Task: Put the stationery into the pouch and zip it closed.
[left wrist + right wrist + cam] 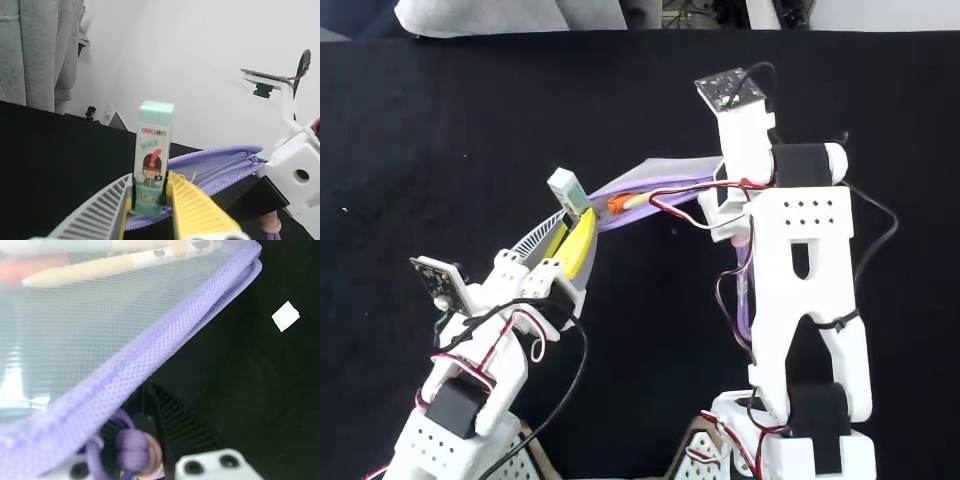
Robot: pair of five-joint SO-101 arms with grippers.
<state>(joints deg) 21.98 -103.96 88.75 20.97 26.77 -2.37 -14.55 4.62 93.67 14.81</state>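
- High view gives me the layout. The left gripper [572, 222] is clamped on the eraser [568, 190], held up off the tabletop [440, 120] over its middle.
- Left wrist view confirms the grip. The eraser stands upright, pinched at its lower end between the grey finger and the yellow one, with most of its length sticking free above them.
- The right gripper [718, 188] carries the pouch [655, 178] clear of the tabletop by one end, and I judge it closed on the pouch's edge. The pouch's free end reaches across and sits just beside the eraser.
- A pen [625, 202] with an orange end already lies inside the pouch, and the right wrist view shows it through the mesh wall.
- A small white scrap [285, 316] lies on the tabletop, apart from the pouch. I cannot tell what it is.
- As I read it, the step in hand is loading the eraser. The zip is not yet done.
- Next I would tip the eraser toward the gap between the two purple zipper bands [220, 162] and feed it in end first. I would let go only once most of it is past the lip.
- The right arm needs to hold the pouch steady while I do that.
- The hold is low on the eraser, so it may pivot if it catches the lip, and it could drop to the tabletop.
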